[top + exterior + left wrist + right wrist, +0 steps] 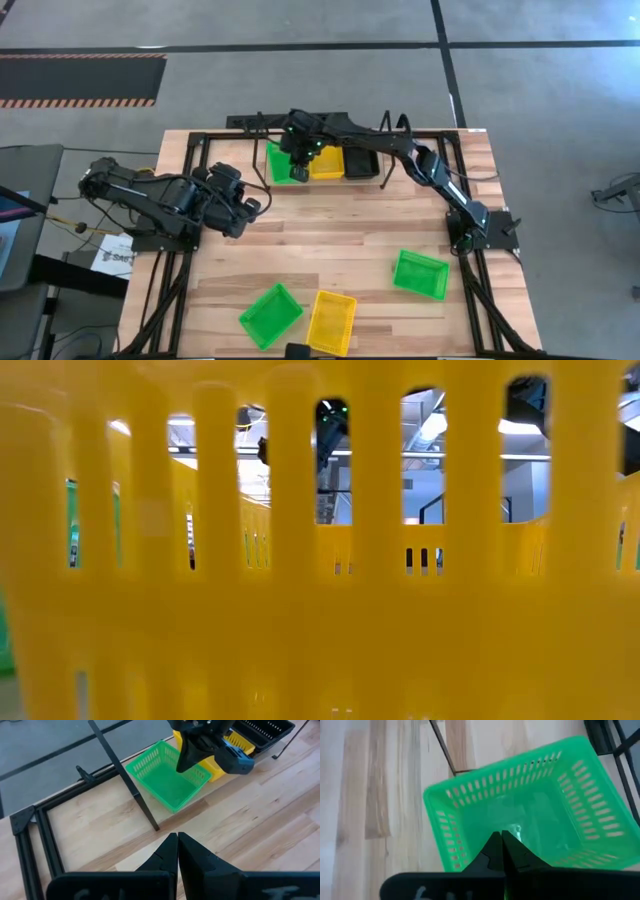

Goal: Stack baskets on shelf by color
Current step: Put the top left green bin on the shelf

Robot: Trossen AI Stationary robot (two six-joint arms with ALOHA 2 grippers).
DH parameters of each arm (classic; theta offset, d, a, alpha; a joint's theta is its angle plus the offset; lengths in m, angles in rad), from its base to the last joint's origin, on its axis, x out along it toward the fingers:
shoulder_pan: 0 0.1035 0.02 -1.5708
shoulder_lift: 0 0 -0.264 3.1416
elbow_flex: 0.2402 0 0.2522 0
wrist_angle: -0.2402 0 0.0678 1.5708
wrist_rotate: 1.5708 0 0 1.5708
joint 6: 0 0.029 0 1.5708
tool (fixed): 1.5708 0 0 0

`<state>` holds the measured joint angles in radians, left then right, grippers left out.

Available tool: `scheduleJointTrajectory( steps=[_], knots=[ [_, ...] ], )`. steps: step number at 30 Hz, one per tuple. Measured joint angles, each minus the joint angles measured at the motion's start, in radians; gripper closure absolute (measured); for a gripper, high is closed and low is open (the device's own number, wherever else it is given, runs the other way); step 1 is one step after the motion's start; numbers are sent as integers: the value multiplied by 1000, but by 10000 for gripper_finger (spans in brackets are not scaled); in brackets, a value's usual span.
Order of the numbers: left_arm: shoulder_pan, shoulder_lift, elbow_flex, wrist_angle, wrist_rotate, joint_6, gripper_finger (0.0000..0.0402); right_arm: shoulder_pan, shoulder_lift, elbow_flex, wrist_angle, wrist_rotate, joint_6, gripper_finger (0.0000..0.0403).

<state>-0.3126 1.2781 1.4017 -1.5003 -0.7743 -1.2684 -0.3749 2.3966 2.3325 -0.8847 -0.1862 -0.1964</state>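
Green basket point(530, 815) directly under right gripper point(502, 836)

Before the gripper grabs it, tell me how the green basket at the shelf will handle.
The green basket is probably light: thin slotted plastic walls. It likely slides easily on the smooth wooden table. Its flat, shallow base makes tipping unlikely.
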Motion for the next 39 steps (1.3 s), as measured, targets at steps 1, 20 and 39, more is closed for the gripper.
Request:
scheduleJointTrajectory(
  steps=[1, 20, 39],
  knots=[
    [0, 0, 0, 0, 0, -1, 401, -2, 0, 0, 6, 0, 7, 403],
    [0, 0, 0, 34, 0, 4, 401, -40, 14, 0, -6, 140, 12, 403],
    [0, 0, 0, 37, 0, 7, 401, -78, 14, 0, -4, 144, 25, 403]
  ],
)
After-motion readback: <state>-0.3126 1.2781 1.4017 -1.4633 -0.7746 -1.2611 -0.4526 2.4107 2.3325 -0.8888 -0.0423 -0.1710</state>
